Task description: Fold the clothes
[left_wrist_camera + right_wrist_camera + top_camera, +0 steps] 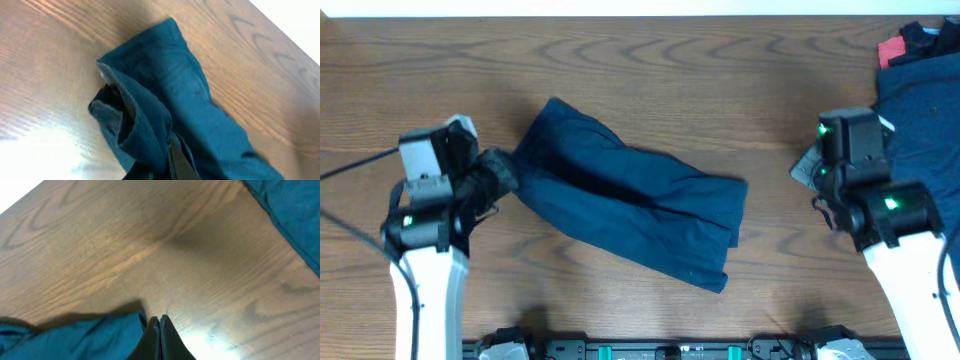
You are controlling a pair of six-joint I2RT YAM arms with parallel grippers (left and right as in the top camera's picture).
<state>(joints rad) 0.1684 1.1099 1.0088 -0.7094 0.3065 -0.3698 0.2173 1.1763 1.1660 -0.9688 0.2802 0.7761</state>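
A dark navy garment (pixel 630 205) lies crumpled and stretched diagonally across the middle of the table. My left gripper (pixel 503 172) is at its left end, shut on a bunch of the fabric. In the left wrist view the cloth (pixel 170 95) folds up around my fingers (pixel 177 161). More navy clothes (pixel 920 95) are piled at the far right. My right gripper (pixel 807 168) stands between the two, shut and empty, its tips (pixel 160 319) well above bare wood. Navy fabric (pixel 75 337) lies well below those tips.
A red and black item (pixel 900 45) sits at the back right corner by the pile. The wooden table (pixel 650 70) shows between the garment and its far edge. Another navy cloth edge (pixel 295 210) fills the top right of the right wrist view.
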